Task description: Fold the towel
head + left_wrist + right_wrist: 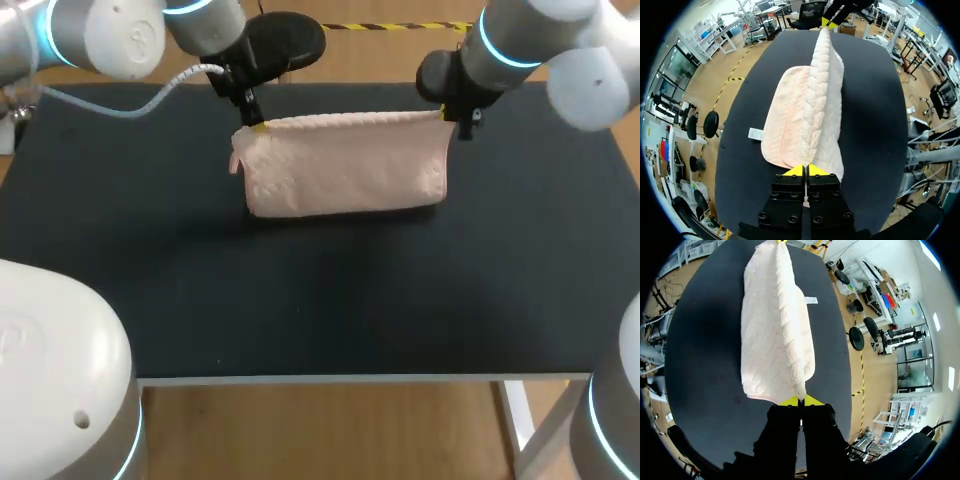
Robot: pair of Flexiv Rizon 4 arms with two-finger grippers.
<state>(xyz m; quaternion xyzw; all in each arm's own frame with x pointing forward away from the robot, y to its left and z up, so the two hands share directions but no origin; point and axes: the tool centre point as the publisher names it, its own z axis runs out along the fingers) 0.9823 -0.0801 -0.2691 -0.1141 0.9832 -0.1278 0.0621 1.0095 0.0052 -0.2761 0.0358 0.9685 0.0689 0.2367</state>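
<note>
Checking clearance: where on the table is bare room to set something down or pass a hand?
The table is bare between the towel and the near edge, and on both sides of the towel. Crowded: the far strip, where the left gripper and right gripper pinch the towel's upper corners.

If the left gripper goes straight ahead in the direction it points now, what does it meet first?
The pink towel itself: the left gripper is shut on its edge, and the cloth lies directly ahead. Behind it is probably the black table.
</note>
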